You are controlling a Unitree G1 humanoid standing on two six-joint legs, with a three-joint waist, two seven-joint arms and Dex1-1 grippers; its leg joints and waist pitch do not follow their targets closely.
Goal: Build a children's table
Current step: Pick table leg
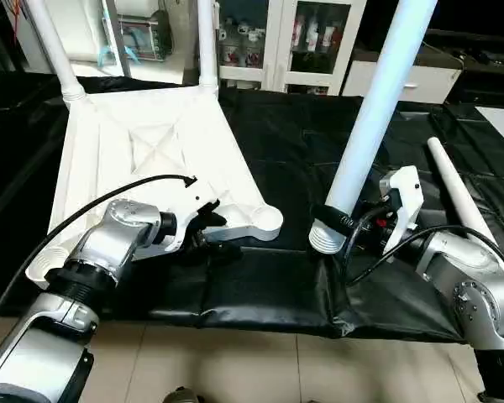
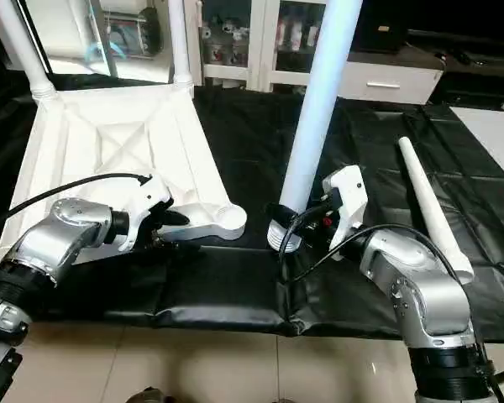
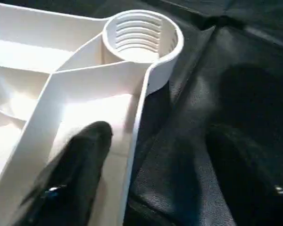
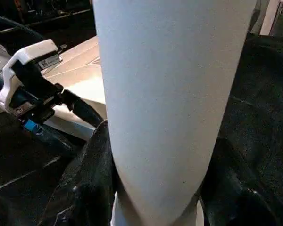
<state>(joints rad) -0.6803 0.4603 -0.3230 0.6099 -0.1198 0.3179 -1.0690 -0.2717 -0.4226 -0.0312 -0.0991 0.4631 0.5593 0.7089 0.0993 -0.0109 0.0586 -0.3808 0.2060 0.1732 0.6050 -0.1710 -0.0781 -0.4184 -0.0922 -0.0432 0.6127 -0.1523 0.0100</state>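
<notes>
Left eye view: nearest the camera, the two silver forearms reach out over a black mat [image 1: 269, 294] laid over a worktable on a tiled floor [image 1: 235, 361]. The left gripper [image 1: 212, 232] sits at the near right edge of the tabletop [image 1: 143, 159], which lies upside down on the left part of the mat, ribbed underside up. Its jaws stand apart and straddle that edge: in the left wrist view one finger [image 3: 78, 165] lies inside the rim and the other outside over the mat, so no closed grasp shows. Just beyond it is the empty near right corner socket [image 1: 265, 222], with its inner thread visible.

To the right, the right gripper [image 1: 343, 227] is closed round the lower end of an upright leg [image 1: 378, 109], just above its threaded end [image 1: 325, 239], which is close to the mat. A loose leg [image 1: 458, 189] lies on the mat farther right.

At the far corners of the tabletop, two fitted legs [image 1: 206, 42] stand upright. Beyond the mat stands a white cabinet [image 1: 277, 38] with glass doors.
</notes>
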